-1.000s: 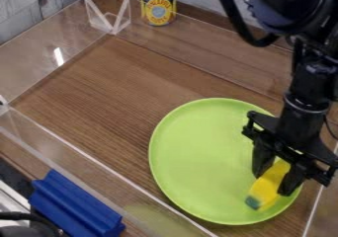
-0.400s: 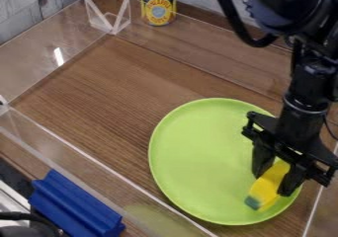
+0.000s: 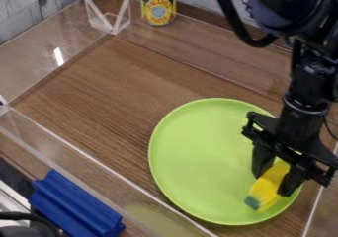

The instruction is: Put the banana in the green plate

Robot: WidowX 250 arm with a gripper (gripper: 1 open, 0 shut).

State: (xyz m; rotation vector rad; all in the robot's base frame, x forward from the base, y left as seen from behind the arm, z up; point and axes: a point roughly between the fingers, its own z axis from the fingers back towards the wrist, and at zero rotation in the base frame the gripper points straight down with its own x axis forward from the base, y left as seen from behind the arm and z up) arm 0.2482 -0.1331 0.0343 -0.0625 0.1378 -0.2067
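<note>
The green plate [image 3: 199, 157] lies on the wooden table at the lower right. Over its right edge stands my black gripper [image 3: 280, 172], pointing down with its fingers shut on the banana [image 3: 267, 189]. The banana is yellow with a dark greenish tip at its lower end, and it hangs tilted over the plate's right rim. Whether its low tip touches the plate I cannot tell. Its upper end is hidden between the fingers.
A clear plastic wall [image 3: 53, 43] runs around the wooden table. A yellow-labelled can [image 3: 160, 9] stands at the back beside a clear folded stand [image 3: 106, 19]. A blue block [image 3: 73, 206] sits at the front left edge.
</note>
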